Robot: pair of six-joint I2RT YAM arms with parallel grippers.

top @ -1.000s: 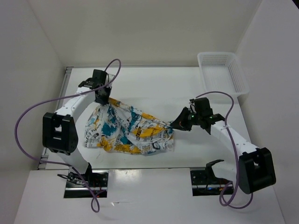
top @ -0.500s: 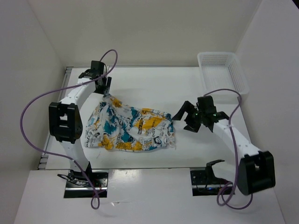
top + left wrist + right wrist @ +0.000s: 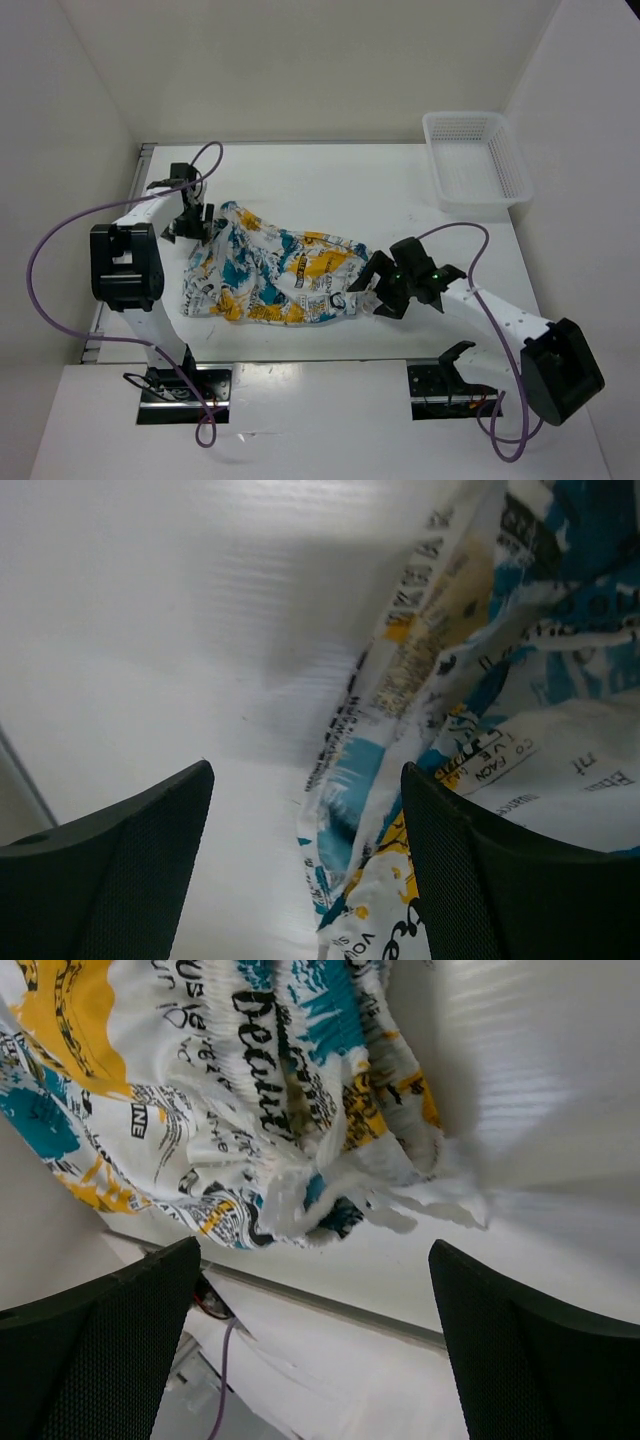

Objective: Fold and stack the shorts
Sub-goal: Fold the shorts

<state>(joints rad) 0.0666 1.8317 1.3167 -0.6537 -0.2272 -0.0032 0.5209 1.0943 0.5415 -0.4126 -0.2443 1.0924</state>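
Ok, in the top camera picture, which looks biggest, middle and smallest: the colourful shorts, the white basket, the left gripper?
1. Teal-and-yellow printed fabric shorts, widest spread.
2. White plastic mesh basket.
3. Black left gripper, clearly smallest.

White table (image 3: 330, 170), plain white walls (image 3: 300, 60) (evenly lit)

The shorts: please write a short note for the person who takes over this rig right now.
Left gripper: open, holds nothing, at the far left corner of the shorts.
Right gripper: open, holds nothing, at their right end.
The shorts lie spread and wrinkled on the table, unfolded; the basket stands apart, far right.
Done: no fold yet. Left: fold, then stack.
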